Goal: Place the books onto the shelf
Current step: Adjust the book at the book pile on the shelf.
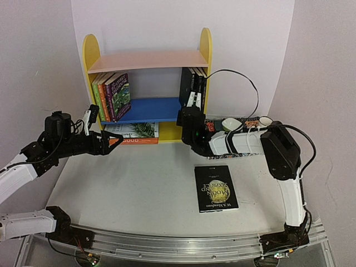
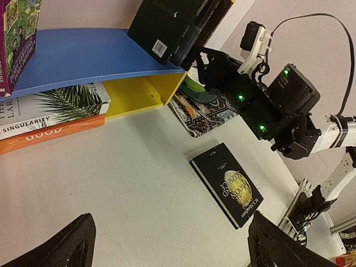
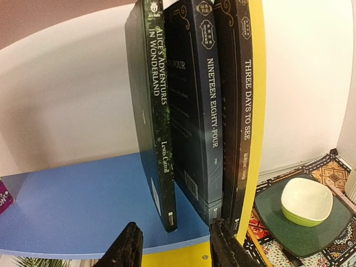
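Lying flat on the table nearest the arms is a black paperback point(image 1: 216, 188), cover reading "Moon and Sixpence". The left gripper point(image 2: 173, 249) hangs wide open and empty, well off to that book's left. Further back, the right gripper point(image 3: 173, 247) is partly open, gripping nothing, just in front of three upright dark books on the shelf's point(image 1: 146, 60) blue board point(image 3: 72, 206): "Alice's Adventures in Wonderland" point(image 3: 158, 122), "Nineteen Eighty-Four" point(image 3: 208, 111) and "Three Days to See" point(image 3: 245, 122), hard against the yellow side. Down on the base, "Singularity" point(image 2: 55, 108) lies on an orange book point(image 2: 50, 136).

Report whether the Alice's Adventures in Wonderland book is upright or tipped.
Upright. The Alice book stands on end on the blue board, spine outward, beside Nineteen Eighty-Four.
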